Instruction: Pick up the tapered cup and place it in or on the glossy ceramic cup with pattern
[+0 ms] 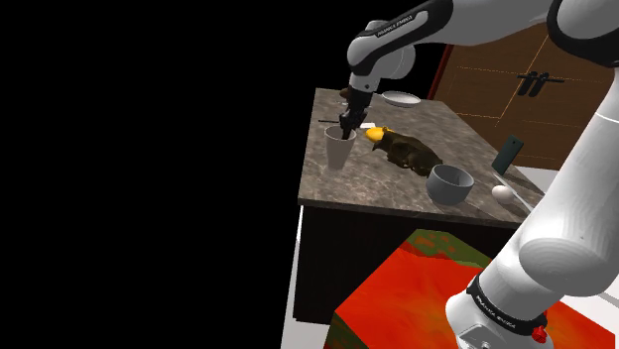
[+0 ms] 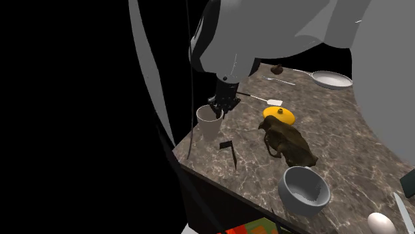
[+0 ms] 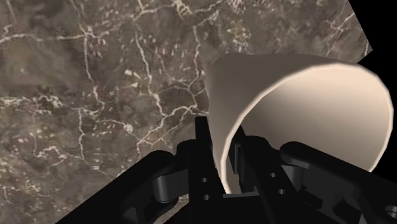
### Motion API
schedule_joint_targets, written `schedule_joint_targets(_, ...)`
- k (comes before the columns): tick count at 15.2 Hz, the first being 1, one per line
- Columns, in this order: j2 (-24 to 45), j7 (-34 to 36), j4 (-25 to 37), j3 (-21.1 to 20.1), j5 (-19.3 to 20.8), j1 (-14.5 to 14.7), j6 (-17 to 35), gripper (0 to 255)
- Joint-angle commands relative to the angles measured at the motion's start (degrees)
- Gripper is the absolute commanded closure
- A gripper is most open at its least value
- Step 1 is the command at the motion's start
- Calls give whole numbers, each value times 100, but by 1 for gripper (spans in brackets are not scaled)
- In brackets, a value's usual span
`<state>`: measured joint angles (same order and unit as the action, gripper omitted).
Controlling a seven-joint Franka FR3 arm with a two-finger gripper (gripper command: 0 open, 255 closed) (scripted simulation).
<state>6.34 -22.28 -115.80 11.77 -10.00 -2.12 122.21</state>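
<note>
Over the marble counter (image 3: pixel 95 95), fingers (image 3: pixel 203 153) pinch the tapered cup (image 3: pixel 305 108) rim

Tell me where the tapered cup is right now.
In the shoulder view the tapered cup is near the marble counter's left edge, its rim in the gripper, just left of the yellow lid.

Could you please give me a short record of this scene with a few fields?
counter: dark, white-veined
tapered cup: beige, upright, near the counter's edge
gripper: at the cup's rim, one finger inside and one outside, clasping the wall
nearby: grey bowl, brown animal-shaped figure lying on the counter, egg
</note>
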Motion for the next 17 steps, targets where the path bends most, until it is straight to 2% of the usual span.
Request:
schedule_joint_targets(1,-76,42,69,1,33,6,-139,255)
schedule_joint_targets(17,-410,252,912,17,192,7,-1294,255)
